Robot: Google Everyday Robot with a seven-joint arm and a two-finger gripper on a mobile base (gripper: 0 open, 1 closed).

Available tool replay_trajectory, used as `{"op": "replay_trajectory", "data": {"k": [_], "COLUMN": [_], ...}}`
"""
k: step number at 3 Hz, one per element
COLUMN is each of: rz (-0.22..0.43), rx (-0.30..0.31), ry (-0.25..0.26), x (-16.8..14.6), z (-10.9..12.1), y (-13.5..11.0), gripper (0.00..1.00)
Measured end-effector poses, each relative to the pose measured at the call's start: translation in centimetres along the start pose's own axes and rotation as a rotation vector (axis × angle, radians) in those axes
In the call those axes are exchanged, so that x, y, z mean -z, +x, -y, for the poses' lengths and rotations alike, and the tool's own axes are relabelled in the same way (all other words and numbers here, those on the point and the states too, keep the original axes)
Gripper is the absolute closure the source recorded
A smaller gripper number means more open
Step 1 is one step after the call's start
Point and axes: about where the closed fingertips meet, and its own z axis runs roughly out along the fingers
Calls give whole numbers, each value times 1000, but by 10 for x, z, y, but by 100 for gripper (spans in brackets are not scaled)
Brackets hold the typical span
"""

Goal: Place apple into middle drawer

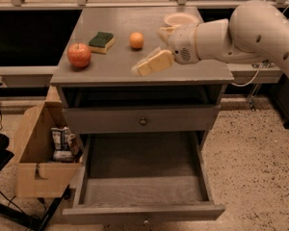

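Note:
The red apple (79, 55) with yellowish patches sits on the grey cabinet top (111, 61) near its left front corner. The middle drawer (143, 177) is pulled open below, a deep grey box with nothing in it. My gripper (145, 67) hangs over the front middle of the cabinet top, well to the right of the apple, pointing left toward it. It holds nothing.
A small orange fruit (137, 40), a green and yellow sponge (101, 41) and a pale bowl (181, 19) lie on the top. The shut upper drawer with a dark knob (143, 121) is above the open one. A cardboard box (41, 153) stands at the left on the floor.

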Motion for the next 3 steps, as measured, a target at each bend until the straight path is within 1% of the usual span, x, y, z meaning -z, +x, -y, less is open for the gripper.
{"op": "replay_trajectory", "data": {"k": [1, 2, 3], "rz": [38, 88, 110], "rx": [10, 3, -13], "ry": [7, 26, 40], "x": [-44, -100, -150], "z": [9, 18, 21], "y": [-21, -44, -56], "gripper": [0, 0, 0]}}
